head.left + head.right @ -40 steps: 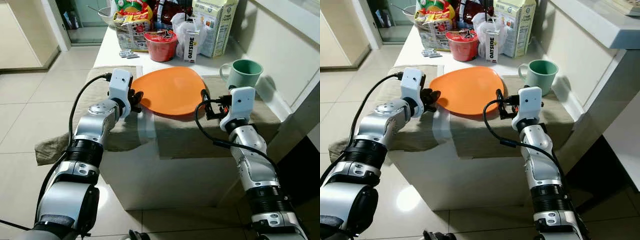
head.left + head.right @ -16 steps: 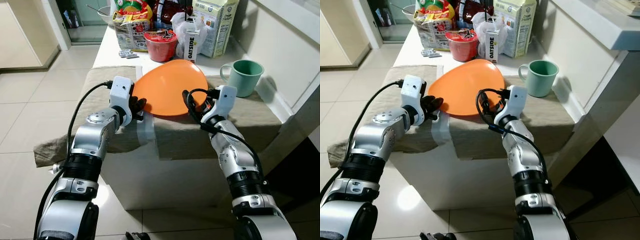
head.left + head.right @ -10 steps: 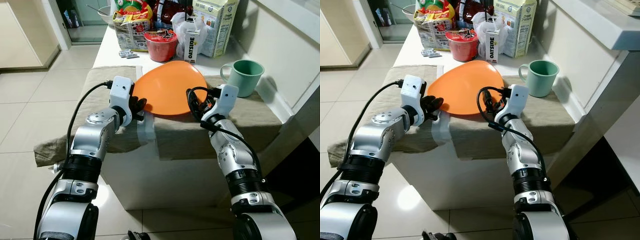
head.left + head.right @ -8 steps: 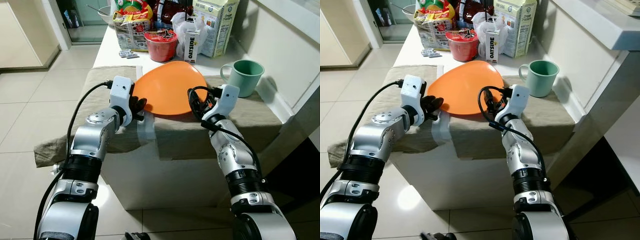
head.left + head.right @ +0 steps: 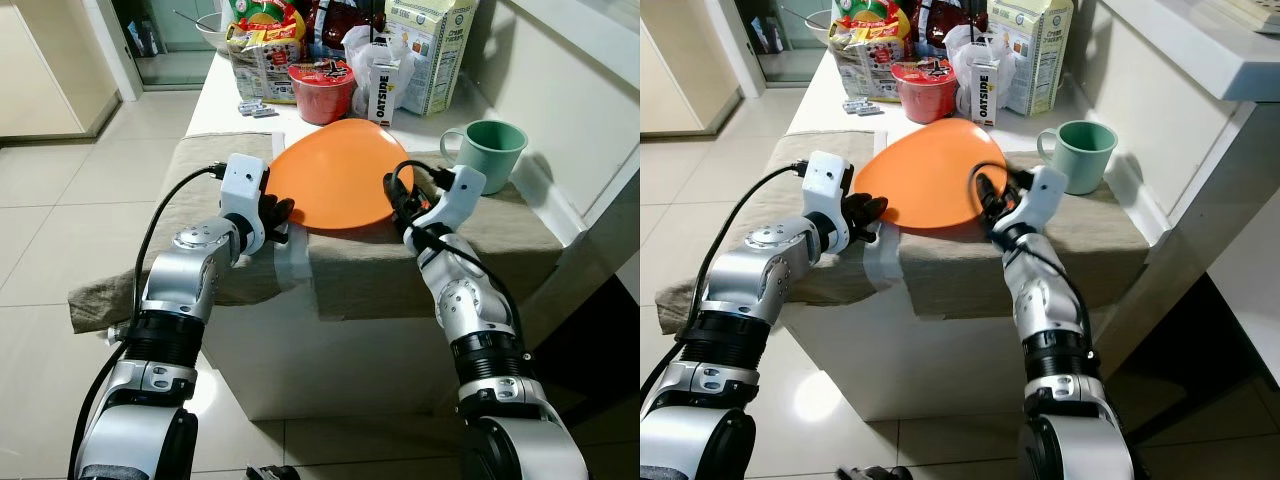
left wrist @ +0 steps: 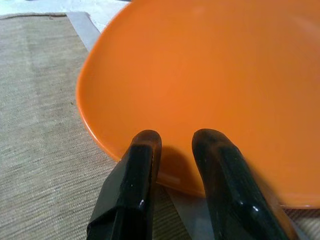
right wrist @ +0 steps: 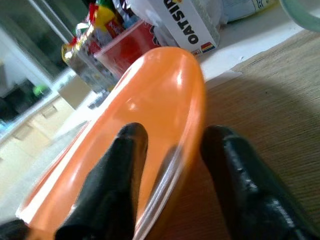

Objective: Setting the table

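An orange plate (image 5: 335,175) is tilted over the beige table cloth (image 5: 200,180), its right side raised. My left gripper (image 5: 278,212) is partly open over the plate's left rim. The left wrist view shows both black fingers (image 6: 142,150) over that rim. My right gripper (image 5: 397,195) is open around the right rim. In the right wrist view one finger (image 7: 125,150) lies on the plate's (image 7: 160,100) upper face and the other sits under it. A green mug (image 5: 487,152) stands upright on the cloth, just right of the right gripper.
Behind the plate stand a red noodle cup (image 5: 322,88), a small Oatside carton (image 5: 383,90), a tall milk carton (image 5: 432,50) and snack bags (image 5: 258,45). A white counter wall (image 5: 590,130) rises along the right. The cloth hangs over the table's left edge.
My right gripper swung in from beside the mug and is now open around the plate's right rim. The plate, flat before, now tilts up on its right. The left gripper kept its place.
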Available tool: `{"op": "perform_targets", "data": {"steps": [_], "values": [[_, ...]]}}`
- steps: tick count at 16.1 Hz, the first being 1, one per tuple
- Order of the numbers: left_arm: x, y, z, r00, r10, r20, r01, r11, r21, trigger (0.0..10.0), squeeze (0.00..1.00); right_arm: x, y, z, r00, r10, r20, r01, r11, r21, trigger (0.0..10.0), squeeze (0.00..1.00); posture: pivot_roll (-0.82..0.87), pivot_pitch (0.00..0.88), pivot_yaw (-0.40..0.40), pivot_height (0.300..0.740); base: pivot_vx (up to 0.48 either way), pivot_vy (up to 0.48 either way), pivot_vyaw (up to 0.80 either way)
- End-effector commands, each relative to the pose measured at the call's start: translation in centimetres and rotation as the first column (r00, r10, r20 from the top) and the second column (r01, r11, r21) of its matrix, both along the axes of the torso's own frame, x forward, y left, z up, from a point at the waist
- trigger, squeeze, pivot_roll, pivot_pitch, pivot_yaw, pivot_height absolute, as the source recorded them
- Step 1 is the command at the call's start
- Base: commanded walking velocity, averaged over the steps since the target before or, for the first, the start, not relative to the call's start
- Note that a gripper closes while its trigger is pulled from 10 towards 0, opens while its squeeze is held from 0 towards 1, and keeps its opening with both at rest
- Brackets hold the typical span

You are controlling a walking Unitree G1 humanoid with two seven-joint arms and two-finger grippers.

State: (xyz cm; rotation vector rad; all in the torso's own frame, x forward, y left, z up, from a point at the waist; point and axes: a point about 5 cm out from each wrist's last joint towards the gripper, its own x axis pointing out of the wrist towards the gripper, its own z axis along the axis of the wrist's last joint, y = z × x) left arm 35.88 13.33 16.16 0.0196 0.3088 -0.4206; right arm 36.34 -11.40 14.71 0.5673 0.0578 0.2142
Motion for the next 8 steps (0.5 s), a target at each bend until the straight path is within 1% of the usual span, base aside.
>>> {"op": "perform_targets", "data": {"steps": [1, 8], "values": [[-0.64, -0.68, -1.85, 0.995, -0.039, -0.09, 0.039, 0.999, 0.003, 10.0, 0.0, -0.26, 0.0, -1.78, 0.995, 0.003, -0.1, 0.002, 0.999, 0.047, 0.0, 0.0, -0.14, 0.044, 0.063, 0.74, 0.0, 0.0, 0.0], [-0.71, -0.79, -1.73, 0.995, -0.044, -0.089, 0.044, 0.999, 0.0, 10.0, 0.0, -0.36, 0.19, -1.85, 0.994, 0.029, -0.103, -0.025, 0.999, 0.041, 0.0, 0.0, -0.14, 0.049, 0.063, 0.74, 0.0, 0.0, 0.0]]}}
